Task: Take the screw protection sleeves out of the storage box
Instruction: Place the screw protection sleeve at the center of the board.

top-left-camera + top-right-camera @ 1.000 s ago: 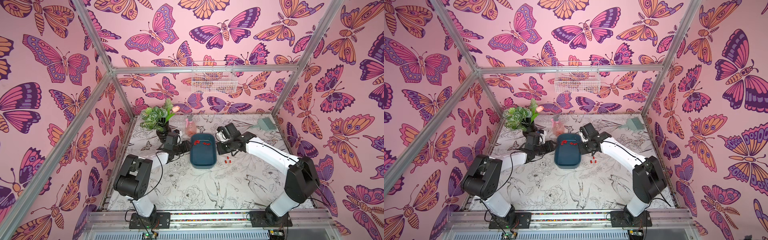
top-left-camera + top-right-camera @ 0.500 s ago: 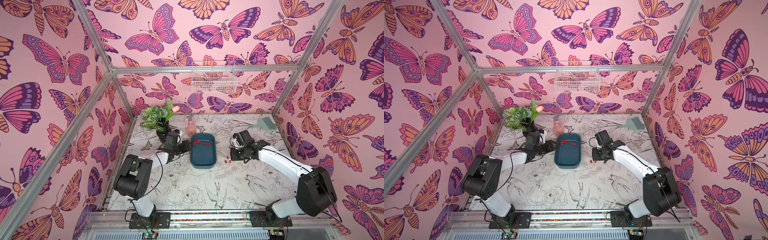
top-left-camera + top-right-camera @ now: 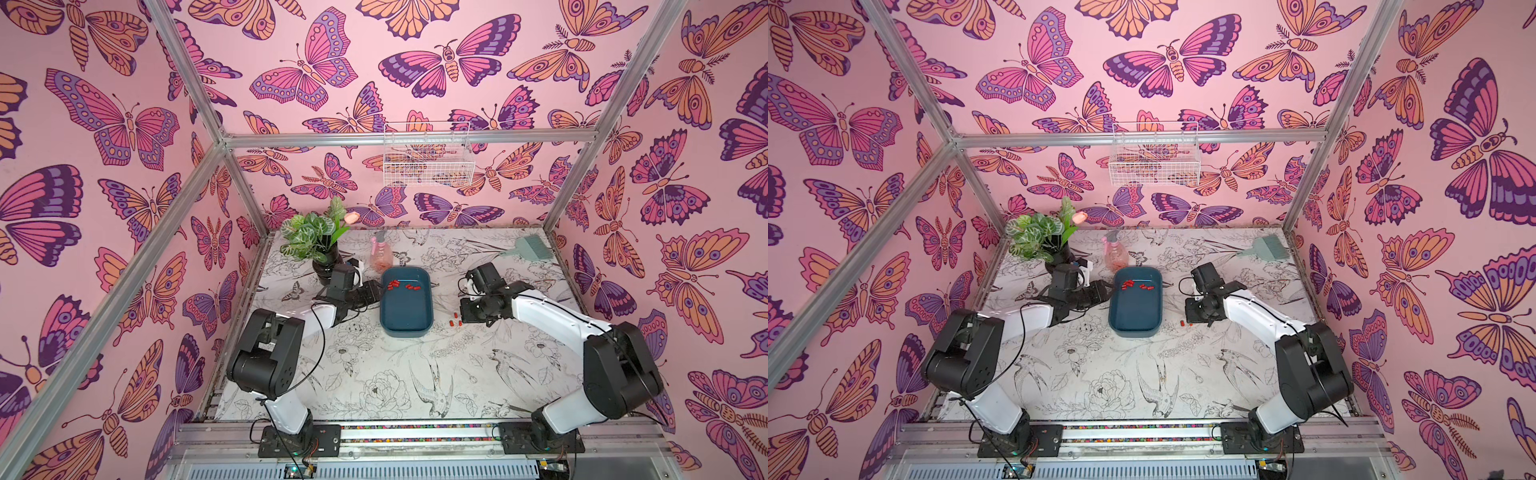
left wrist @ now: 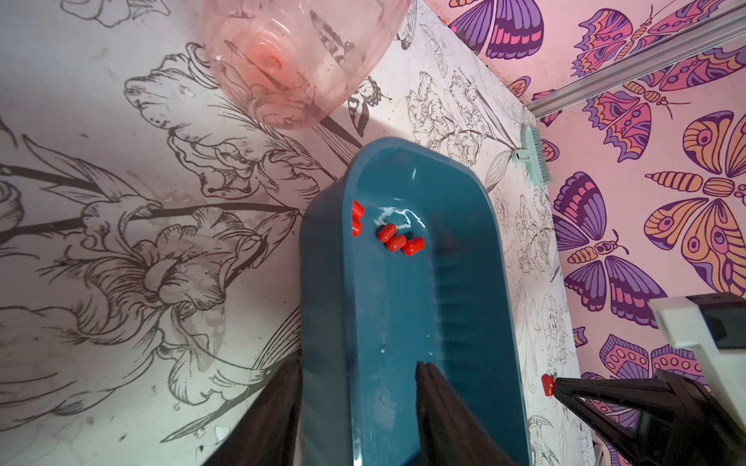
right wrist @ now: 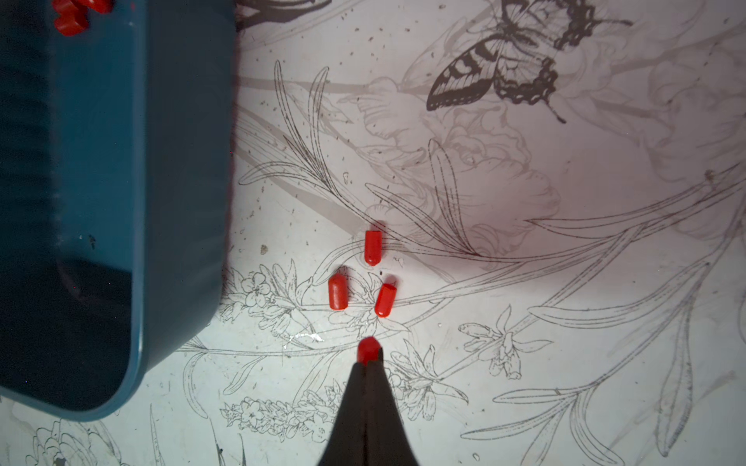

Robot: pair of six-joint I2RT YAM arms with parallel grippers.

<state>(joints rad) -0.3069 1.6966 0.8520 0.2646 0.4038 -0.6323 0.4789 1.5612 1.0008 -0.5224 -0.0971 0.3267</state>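
Floral tabletop point(image 3: 374, 374) lies open beside the storage box point(image 3: 405, 311), whose rim left fingers point(image 4: 444, 419) straddle; right fingers point(image 5: 351, 407) pinch a sleeve point(image 5: 368, 350).

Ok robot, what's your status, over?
Right hand shut on one sleeve. Left hand straddles storage box wall. Three sleeves out on table, other sleeves inside. Nothing blocking.

We can make out no lettering, label, brand, number or sign on the storage box point(image 3: 406, 303), nor on anything standing around it
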